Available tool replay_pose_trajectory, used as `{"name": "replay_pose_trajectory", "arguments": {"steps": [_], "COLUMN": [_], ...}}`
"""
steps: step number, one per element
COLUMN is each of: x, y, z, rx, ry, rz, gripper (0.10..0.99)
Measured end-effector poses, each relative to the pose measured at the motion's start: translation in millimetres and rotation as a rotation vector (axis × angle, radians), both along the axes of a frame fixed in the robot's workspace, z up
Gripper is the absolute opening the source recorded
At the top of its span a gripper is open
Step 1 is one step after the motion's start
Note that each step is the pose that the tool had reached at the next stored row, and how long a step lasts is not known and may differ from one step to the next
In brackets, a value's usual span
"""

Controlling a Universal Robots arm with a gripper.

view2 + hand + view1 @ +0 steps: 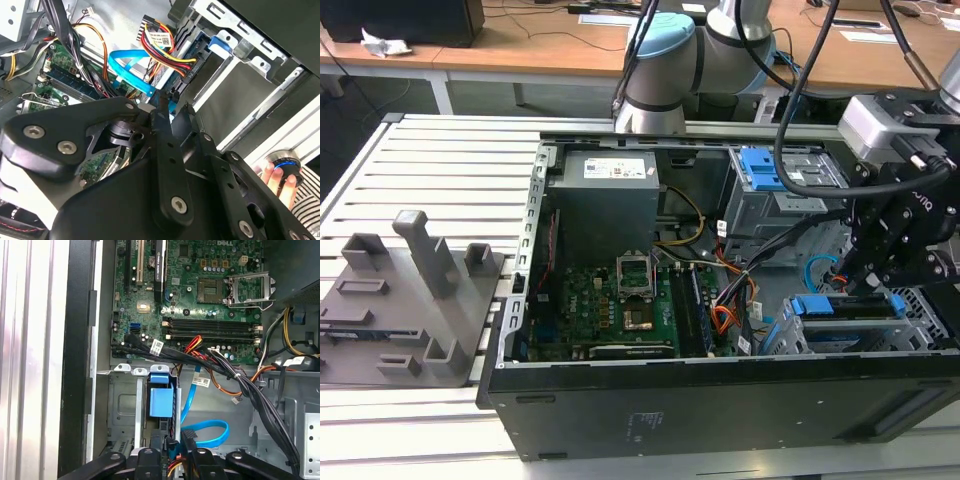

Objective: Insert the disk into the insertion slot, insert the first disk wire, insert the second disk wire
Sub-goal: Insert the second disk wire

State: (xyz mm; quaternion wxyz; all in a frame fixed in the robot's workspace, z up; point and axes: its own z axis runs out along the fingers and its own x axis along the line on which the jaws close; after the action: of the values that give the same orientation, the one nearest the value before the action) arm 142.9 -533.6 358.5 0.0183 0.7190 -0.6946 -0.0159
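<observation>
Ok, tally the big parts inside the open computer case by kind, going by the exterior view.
power supply: 1
motherboard: 1
drive cages: 2, the taller drive cage with a blue clip and the lower drive cage with a blue carrier in it
total: 4

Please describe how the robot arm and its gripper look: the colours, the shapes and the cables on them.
In the exterior view the arm is made of rounded silver-grey segments with a light blue cap on one joint. Thick black cables hang along it to a silver-grey block at the wrist. The gripper is matte black. In the second wrist view, its flat black linkage bars are joined by round silver bolts.
</observation>
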Motion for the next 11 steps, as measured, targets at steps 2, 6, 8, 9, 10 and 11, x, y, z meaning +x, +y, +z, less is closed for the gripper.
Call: {"name": "replay_pose_trajectory", "arguments": {"steps": [2,6,8,9,10,11], "x": [0.0,0.0,2.5,3.8,5.1,6.2], "y": [0.0,-3.2,-4.6,-4.5,-4.4,-4.0], "z": [0.0,-0.4,-6.8,-8.3,-9.4,-10.2], "rx": [0.0,-0.001,-0.001,-0.001,-0.001,-0.001], "ry": [0.0,0.0,0.0001,0.0002,0.0001,0.0001], "rz": [0.0,0.0,0.0,0.0,0.0,0.0], "gripper": [0.161,0.161,0.161,0.161,0.161,0.161]}}
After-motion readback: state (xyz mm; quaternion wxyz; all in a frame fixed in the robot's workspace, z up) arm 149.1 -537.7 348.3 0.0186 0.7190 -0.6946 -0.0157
